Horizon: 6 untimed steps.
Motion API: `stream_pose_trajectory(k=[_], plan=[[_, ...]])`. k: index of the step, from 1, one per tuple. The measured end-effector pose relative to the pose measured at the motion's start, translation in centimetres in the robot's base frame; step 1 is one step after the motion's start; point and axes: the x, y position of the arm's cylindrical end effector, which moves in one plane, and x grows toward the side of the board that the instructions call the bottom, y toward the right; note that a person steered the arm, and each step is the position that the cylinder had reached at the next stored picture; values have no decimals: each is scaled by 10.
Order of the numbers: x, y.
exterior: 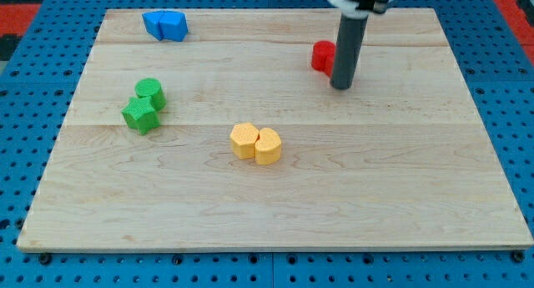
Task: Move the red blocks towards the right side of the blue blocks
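Tip: my tip (pixel 340 87) ends a dark rod with no jaws, gripping nothing, touching red block's 4 o'clock side.
Red block (pixel 322 56): board's 1 o'clock area.
Blue blocks (pixel 165 25): 11 o'clock corner of pale wooden board (pixel 375 196).

The wooden board (pixel 275 204) is pale tan with faint lengthwise grain bands. At its eleven o'clock lie two bright blue blocks (pixel 165 25). At nine o'clock sit a green cylinder (pixel 150 92) and a green star-shaped block (pixel 140 114), both vivid green. Near the centre, a yellow hexagonal block (pixel 244 140) and a yellow heart-shaped block (pixel 268 145) are warm yellow. At one o'clock a red block (pixel 322 56) shows beside my tip (pixel 341 87), dark grey. The surrounding blue perforated surface (pixel 33 88) is dotted with holes.
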Motion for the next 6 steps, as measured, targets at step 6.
stream_pose_trajectory(k=[6], plan=[[-91,25]])
